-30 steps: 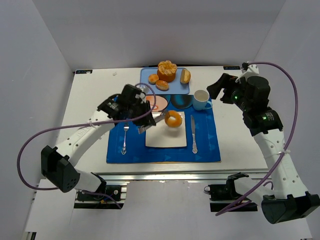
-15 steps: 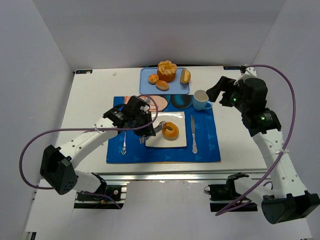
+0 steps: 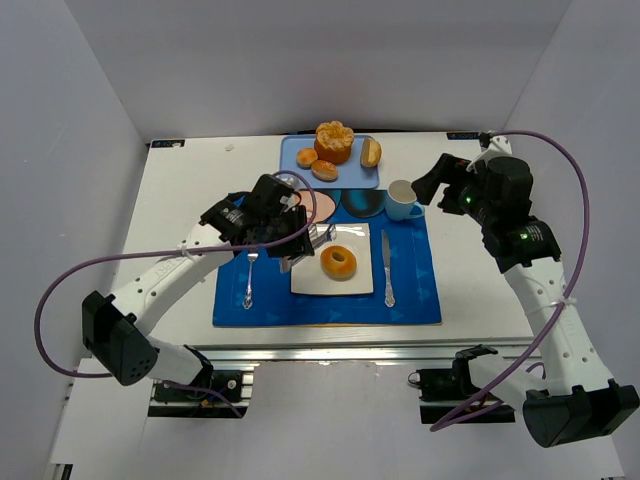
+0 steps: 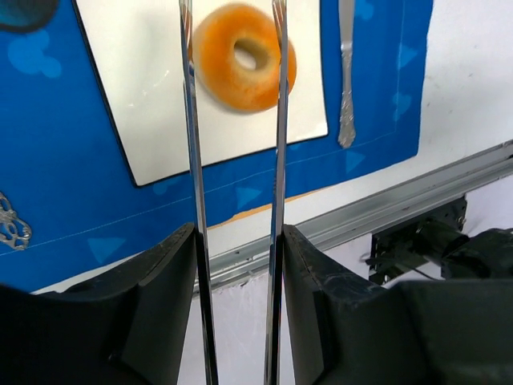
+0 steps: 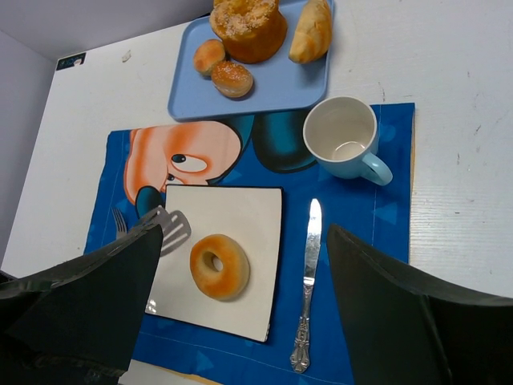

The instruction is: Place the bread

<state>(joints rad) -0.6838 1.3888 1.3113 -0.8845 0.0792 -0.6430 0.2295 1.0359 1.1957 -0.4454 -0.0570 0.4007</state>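
The bread, a golden ring-shaped bagel [image 3: 338,262], lies flat on the white square plate [image 3: 310,284], free of any grip. It also shows in the left wrist view [image 4: 244,56] and in the right wrist view [image 5: 220,266]. My left gripper [image 3: 284,232] [image 4: 237,233] is part open, holding metal tongs [image 3: 319,238]. The tong arms [image 4: 192,120] stand spread apart, their tips just left of the bagel and above the plate's left edge. My right gripper [image 3: 432,180] [image 5: 245,228] is open and empty, held high at the right beyond the mug.
A blue tray [image 3: 296,152] with several pastries stands at the back. On the blue placemat [image 3: 412,292] are a light blue mug [image 3: 403,198], a knife [image 3: 387,265] right of the plate and a fork [image 3: 249,275] left of it.
The tongs carried the bagel down onto the plate, then opened and drew back up and to the left. The bagel now lies free. The right arm barely moved.
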